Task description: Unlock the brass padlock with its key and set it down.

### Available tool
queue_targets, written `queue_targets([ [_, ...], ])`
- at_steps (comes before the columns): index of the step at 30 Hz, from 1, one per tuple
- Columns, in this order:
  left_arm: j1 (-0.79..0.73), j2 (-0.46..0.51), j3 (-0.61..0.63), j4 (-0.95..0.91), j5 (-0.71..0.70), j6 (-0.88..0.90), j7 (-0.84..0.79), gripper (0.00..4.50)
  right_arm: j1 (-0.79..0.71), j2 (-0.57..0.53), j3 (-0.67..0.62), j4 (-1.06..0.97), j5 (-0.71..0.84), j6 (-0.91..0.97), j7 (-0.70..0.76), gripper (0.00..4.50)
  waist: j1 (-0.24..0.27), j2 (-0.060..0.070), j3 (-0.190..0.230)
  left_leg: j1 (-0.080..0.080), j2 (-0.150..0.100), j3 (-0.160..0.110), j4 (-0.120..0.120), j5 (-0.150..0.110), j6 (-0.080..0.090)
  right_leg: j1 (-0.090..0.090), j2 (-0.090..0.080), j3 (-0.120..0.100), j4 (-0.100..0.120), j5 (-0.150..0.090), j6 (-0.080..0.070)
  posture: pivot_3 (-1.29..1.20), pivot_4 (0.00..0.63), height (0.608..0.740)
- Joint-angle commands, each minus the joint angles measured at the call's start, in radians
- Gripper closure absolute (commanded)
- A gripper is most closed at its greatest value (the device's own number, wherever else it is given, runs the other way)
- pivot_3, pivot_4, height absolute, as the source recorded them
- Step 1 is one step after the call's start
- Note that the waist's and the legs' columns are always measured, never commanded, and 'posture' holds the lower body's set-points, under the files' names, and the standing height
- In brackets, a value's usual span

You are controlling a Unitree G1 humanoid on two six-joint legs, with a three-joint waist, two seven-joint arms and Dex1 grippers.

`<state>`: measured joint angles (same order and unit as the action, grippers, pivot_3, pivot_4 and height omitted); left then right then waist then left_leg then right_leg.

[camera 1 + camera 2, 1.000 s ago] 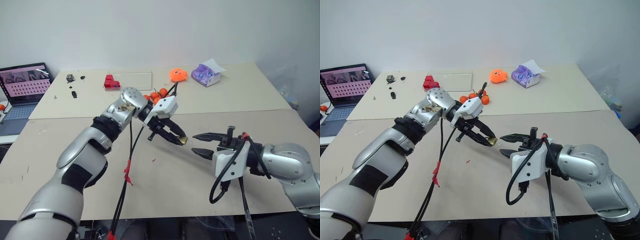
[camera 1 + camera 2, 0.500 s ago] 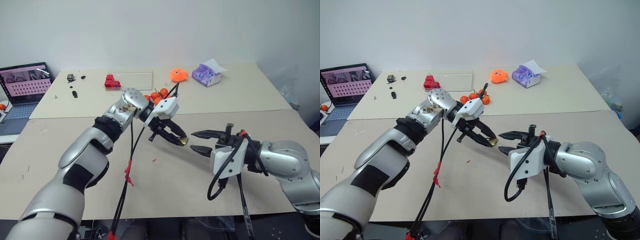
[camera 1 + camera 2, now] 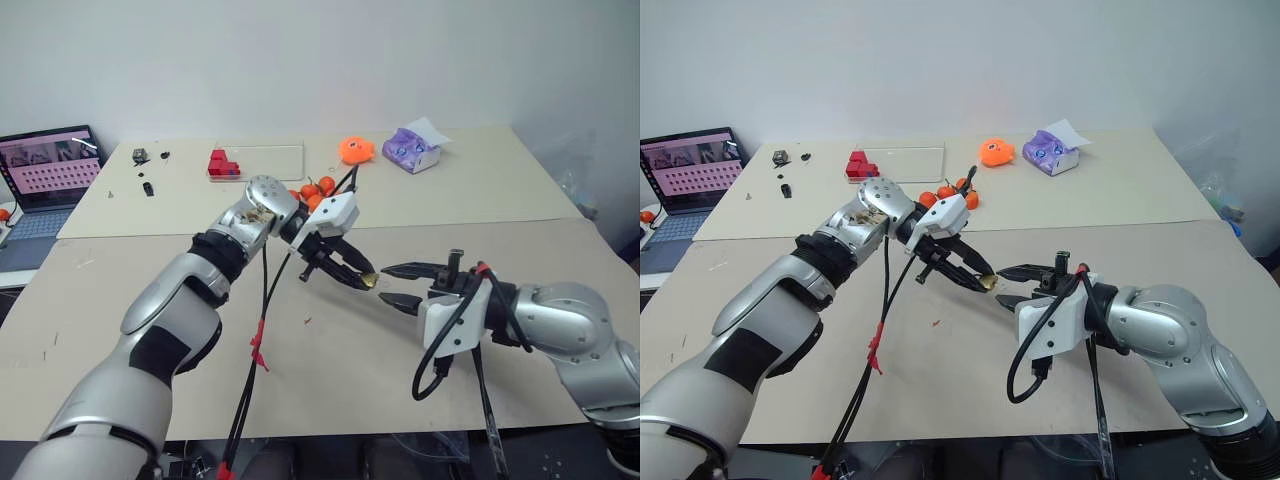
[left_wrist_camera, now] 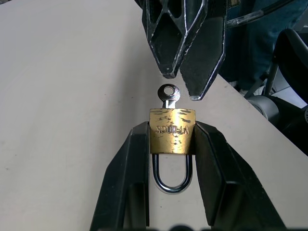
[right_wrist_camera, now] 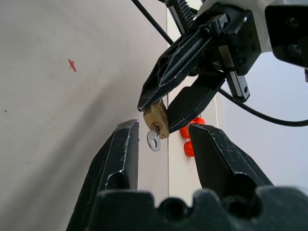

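Note:
My left gripper point(image 4: 172, 139) is shut on the brass padlock point(image 4: 172, 131), held in the air over the middle of the table, its silver shackle point(image 4: 172, 173) pointing back toward the wrist. The silver key point(image 4: 169, 94) sticks out of the padlock's bottom. My right gripper point(image 5: 159, 134) stands open just in front of it, a finger on each side of the key's round head point(image 5: 153, 140) without touching. In the head views the padlock point(image 3: 369, 280) glints at the left fingertips, with the right gripper point(image 3: 392, 283) right beside it.
At the back of the table are several small oranges point(image 3: 313, 190), an orange toy point(image 3: 356, 150), a purple pouch point(image 3: 412, 149), red blocks point(image 3: 222, 164) and small dark parts point(image 3: 142, 156). A laptop point(image 3: 46, 176) sits far left. A red scrap point(image 3: 307, 321) lies under the arms.
My right gripper has crept left toward the padlock until its open fingers flank the key. The left arm and padlock have shifted slightly right.

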<state>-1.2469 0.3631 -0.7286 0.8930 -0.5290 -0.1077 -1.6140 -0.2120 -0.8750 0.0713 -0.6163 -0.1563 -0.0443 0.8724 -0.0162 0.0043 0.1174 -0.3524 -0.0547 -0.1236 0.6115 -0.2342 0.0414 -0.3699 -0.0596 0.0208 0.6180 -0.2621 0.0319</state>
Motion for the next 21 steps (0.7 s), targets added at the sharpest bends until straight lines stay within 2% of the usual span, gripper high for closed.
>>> queue_targets([
  [1, -0.031, 0.014, 0.012, -0.011, -0.005, -0.012, 0.0, 3.68, -0.021, 0.008, -0.005, -0.005, -0.002, -0.027, -0.012, 2.4, 0.0, 0.0, 0.0, 0.0, 0.0, 0.0, 0.0, 0.0, 0.0, 0.0, 0.0, 0.0, 0.0, 0.0, 0.0, 0.0, 0.15, 0.74],
  [21, -0.033, 0.033, 0.0, -0.032, -0.017, 0.009, 0.0, 3.68, -0.044, 0.024, 0.016, 0.064, -0.025, -0.092, -0.021, 2.4, 0.0, 0.0, 0.0, 0.0, 0.0, 0.0, 0.0, 0.0, 0.0, 0.0, 0.0, 0.0, 0.0, 0.0, 0.0, 0.0, 0.15, 0.74],
])
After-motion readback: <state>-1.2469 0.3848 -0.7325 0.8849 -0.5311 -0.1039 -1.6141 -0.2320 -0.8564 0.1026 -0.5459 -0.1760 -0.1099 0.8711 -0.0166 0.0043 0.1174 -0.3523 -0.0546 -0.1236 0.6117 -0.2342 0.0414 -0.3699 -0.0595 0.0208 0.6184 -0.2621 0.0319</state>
